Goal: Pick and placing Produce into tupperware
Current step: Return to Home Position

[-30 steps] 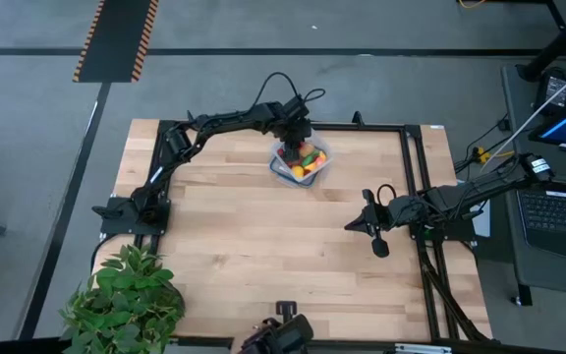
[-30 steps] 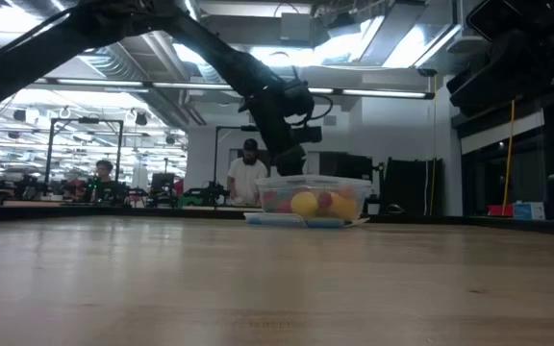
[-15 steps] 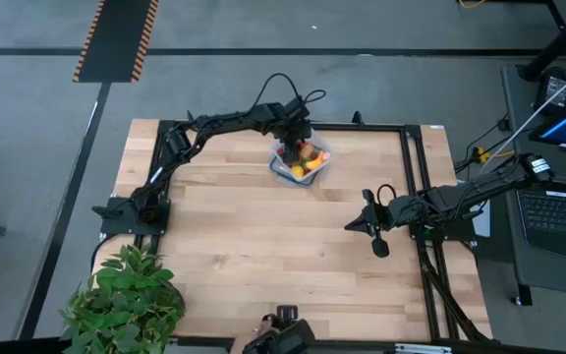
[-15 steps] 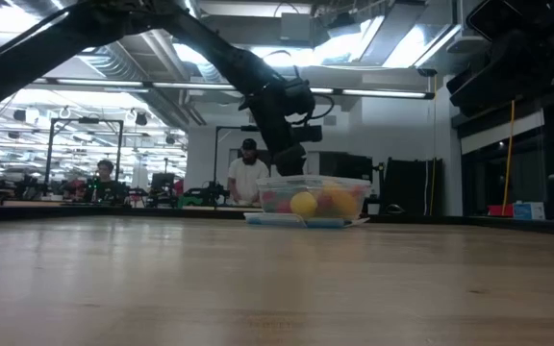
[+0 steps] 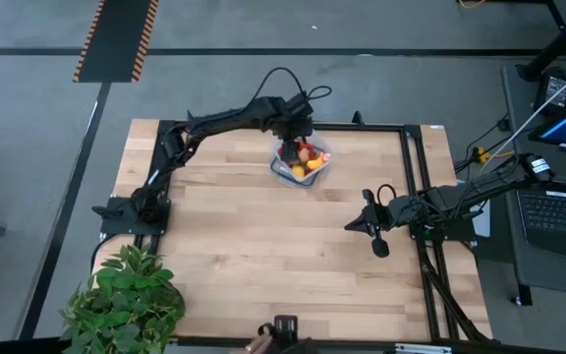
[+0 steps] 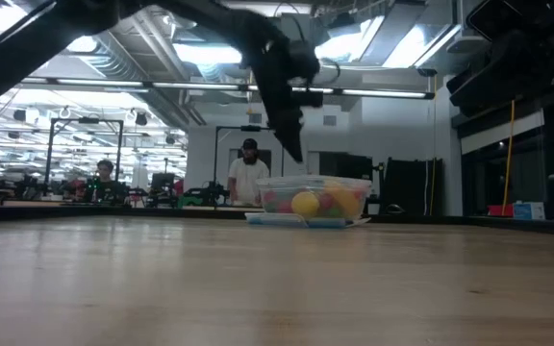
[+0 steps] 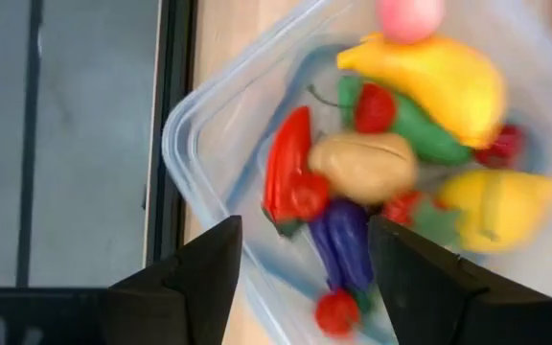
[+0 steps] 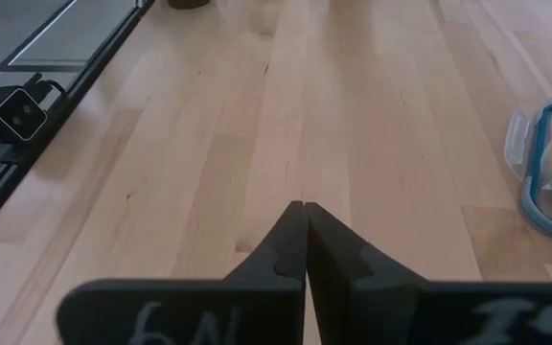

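The clear tupperware (image 5: 314, 169) stands at the table's far middle, on a blue lid (image 6: 301, 220). In it lies the produce: a yellow banana (image 7: 439, 77), a green cucumber (image 7: 420, 129), a red pepper (image 7: 290, 168), a tan piece (image 7: 362, 165), a purple eggplant (image 7: 345, 240), a lemon (image 7: 496, 206) and small red berries (image 7: 338, 311). My left gripper (image 7: 305, 278) hangs open above the container's far left part (image 6: 294, 149), fingers pointing steeply down, holding nothing. My right gripper (image 5: 362, 224) is shut and waits at the table's right, above the board.
A leafy potted plant (image 5: 126, 300) stands at the near left corner. Black frame rails (image 5: 416, 177) run along the table's far and right sides. A laptop (image 5: 558, 211) sits beyond the right edge. People (image 6: 248, 173) stand in the room behind. Bare wood (image 5: 254, 246) spreads between the arms.
My left gripper has risen from the tupperware's rim to well above it, most of the rise in the last half second. The tupperware has stayed in place, but the produce in it has shifted.
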Robot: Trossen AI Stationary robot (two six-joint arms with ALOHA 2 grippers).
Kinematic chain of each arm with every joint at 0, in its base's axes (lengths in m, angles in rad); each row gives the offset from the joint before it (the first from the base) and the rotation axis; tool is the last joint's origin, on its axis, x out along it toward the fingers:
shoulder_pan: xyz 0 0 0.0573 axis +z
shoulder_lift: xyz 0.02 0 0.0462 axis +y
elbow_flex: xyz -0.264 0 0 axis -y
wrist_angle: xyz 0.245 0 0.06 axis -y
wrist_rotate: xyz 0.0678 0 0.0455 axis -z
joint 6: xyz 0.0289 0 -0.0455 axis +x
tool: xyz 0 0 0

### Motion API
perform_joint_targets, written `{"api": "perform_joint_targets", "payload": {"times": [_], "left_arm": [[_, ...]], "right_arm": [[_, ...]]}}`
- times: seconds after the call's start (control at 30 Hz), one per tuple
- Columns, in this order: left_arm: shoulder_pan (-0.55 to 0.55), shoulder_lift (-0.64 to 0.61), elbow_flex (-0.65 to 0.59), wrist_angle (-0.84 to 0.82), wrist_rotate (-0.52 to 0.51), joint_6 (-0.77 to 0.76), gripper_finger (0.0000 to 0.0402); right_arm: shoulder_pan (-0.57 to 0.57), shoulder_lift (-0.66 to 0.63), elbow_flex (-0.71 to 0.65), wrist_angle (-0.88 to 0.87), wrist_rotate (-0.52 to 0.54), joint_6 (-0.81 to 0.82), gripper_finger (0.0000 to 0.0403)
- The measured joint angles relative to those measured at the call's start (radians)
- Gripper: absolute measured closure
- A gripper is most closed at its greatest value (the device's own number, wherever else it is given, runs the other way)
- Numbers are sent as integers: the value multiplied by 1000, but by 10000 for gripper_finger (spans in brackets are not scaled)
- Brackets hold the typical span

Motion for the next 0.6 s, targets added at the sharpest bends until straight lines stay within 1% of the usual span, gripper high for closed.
{"api": "perform_joint_targets", "payload": {"times": [0.1,0.27,0.37,0.5,0.53,0.6], "left_arm": [[-11,-32,41,-45,3,-34,183],[-19,-118,55,-59,13,-107,185],[-20,-173,55,-95,105,-148,185],[-31,-244,44,-144,246,-157,185],[-40,-264,31,-136,261,-159,185],[-63,-309,-18,-118,253,-166,185]], "right_arm": [[0,0,0,0,0,1,398],[0,0,0,8,0,1,398],[0,0,0,10,0,0,398],[0,0,0,17,0,1,398],[1,0,0,18,0,1,398],[2,0,0,26,0,1,398]]}}
